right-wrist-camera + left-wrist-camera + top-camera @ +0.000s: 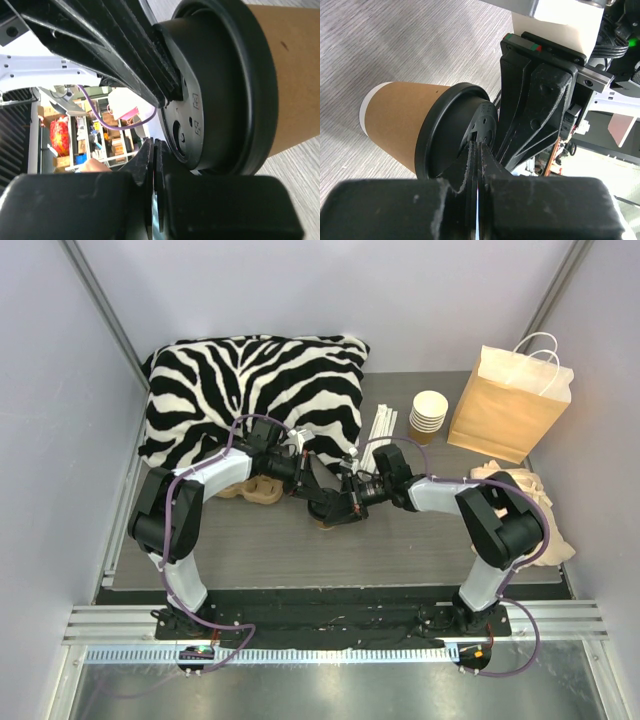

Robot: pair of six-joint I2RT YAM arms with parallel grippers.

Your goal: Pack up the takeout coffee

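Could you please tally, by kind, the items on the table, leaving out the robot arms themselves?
Lidded coffee cup: 1
Stack of lidless cups: 1
Brown paper bag: 1
Zebra-print pillow: 1
Bundle of white sticks: 1
Tan cardboard piece: 1
Crumpled cream bundle: 1
Total: 7

**Robotics lab test cell**

Boxed in by plain white panels (300,290) on three sides. Fronted along the bottom of the top view by an aluminium rail (330,625) with robot arms (170,520) bolted on. Dressed with mismatched props on a grey tabletop (400,550): zebra cushion (255,390) upper left, paper bag (508,405) upper right. Backed, at the left of the right wrist view, by cluttered shelves (75,145) and a purple cable (107,121).
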